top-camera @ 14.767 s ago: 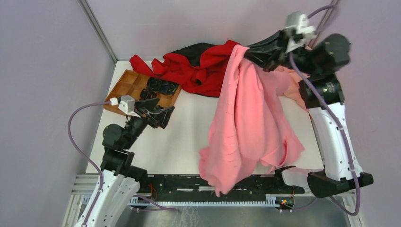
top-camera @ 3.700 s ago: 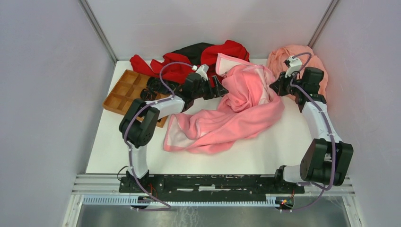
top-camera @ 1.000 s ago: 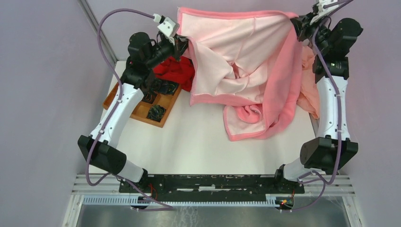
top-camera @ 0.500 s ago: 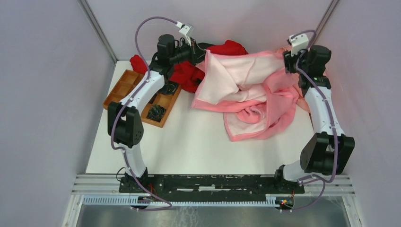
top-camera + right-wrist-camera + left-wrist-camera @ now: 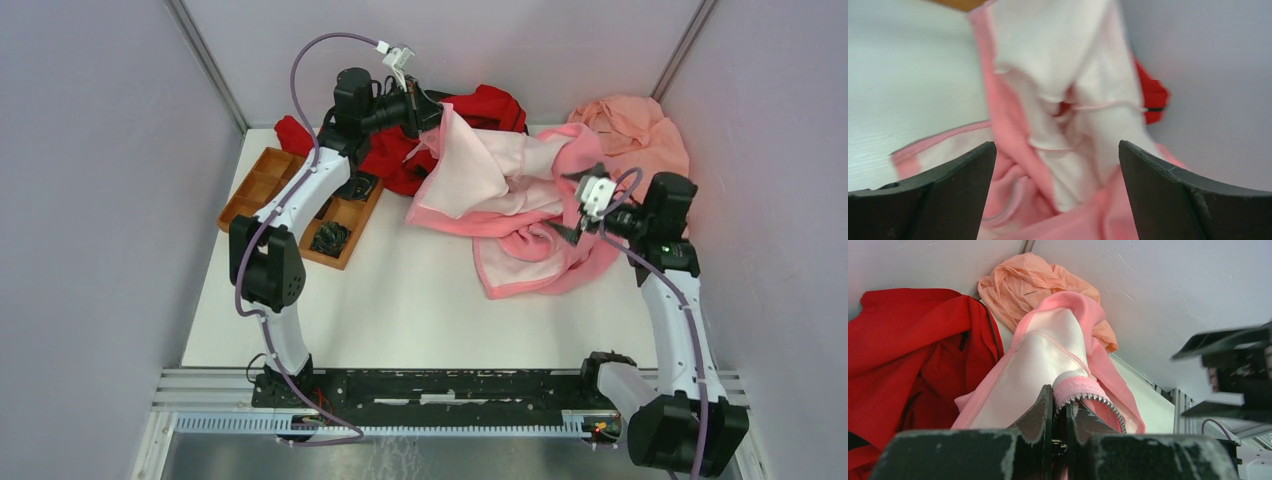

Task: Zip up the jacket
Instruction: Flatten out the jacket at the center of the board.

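Jacket point(image 5: 500, 200) bunched, lining up, unzipped, at far middle of table point(image 5: 400, 300) against red garment point(image 5: 400, 160); left gripper point(image 5: 1060, 400) pinched on its zipper-tooth edge point(image 5: 1098, 399), right gripper point(image 5: 570, 208) spread, empty, over the heap; likely the spreading step, and the next move calls for right to catch the opposite front edge.

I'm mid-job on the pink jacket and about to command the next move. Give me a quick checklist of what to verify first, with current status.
1. Left pincer grip: ok, shut on the jacket's toothed zipper edge.
2. Right pincer free: ok, open and empty, over the jacket.
3. Zipper pull located: cannot tell, no view shows it.
4. Second zipper edge found: cannot tell, only one toothed edge shows.
5. Jacket spread flat: not ok, bunched on the table with pale lining up.
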Robot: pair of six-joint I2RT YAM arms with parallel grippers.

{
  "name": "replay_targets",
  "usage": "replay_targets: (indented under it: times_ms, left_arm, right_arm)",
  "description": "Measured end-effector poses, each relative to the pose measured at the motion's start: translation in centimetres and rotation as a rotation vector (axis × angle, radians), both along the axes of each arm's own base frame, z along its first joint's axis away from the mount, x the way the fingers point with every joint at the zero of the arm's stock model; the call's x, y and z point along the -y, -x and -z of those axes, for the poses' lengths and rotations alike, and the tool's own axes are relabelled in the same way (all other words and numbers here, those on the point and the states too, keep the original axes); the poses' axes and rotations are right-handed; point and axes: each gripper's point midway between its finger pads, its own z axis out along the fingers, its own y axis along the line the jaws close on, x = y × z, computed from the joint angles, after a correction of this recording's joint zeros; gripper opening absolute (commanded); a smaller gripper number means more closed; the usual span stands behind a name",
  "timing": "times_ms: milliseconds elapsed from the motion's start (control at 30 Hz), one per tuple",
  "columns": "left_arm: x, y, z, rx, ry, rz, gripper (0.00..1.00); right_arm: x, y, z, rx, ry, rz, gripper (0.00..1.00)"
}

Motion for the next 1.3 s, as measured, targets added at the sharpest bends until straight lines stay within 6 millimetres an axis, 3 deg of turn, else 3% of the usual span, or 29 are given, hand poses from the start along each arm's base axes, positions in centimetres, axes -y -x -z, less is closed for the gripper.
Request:
replay_targets:
  times_ms: [133, 200, 367, 600, 767, 900, 1033, 1200, 1300]
  left_arm:
    - [0.0, 0.2, -0.1, -0.005, 0.003, 0.008, 0.02]
    - [0.1, 0.2, -0.1, -0.006, 0.005, 0.008, 0.02]
    - [0.1, 0.5, -0.4, -0.015, 0.013, 0.01, 0.02]
    - [0.5, 0.8, -0.5, -0.029, 0.02, 0.019, 0.02]
    - [0.6, 1.0, -0.8, -0.056, 0.036, 0.019, 0.02]
    - [0.7, 1.2, -1.7, -0.075, 0.059, 0.019, 0.02]
    - [0.6, 1.6, -3.6, -0.075, 0.093, 0.021, 0.02]
    - [0.3, 2.7, -6.6, -0.052, 0.132, 0.027, 0.02]
    - [0.1, 3.4, -8.2, -0.03, 0.155, 0.033, 0.02]
  right_arm:
    - [-2.5, 3.2, 7.8, -0.103, 0.029, -0.201, 0.98]
    - [-3.6, 4.4, 10.6, -0.153, 0.049, -0.258, 0.98]
    - [-6.2, 5.4, 13.3, -0.16, 0.16, -0.343, 0.92]
    - [-9.1, 5.5, 18.7, -0.234, 0.323, -0.323, 0.89]
    - [-11.1, 4.0, 20.6, -0.232, 0.424, -0.276, 0.83]
    - [-11.7, 1.3, 21.2, -0.226, 0.481, -0.184, 0.81]
    - [-11.5, -2.0, 21.2, -0.187, 0.526, -0.063, 0.8]
    - [-11.3, -4.3, 21.3, -0.162, 0.563, 0.029, 0.76]
    - [-11.4, -5.1, 21.7, -0.164, 0.573, 0.059, 0.65]
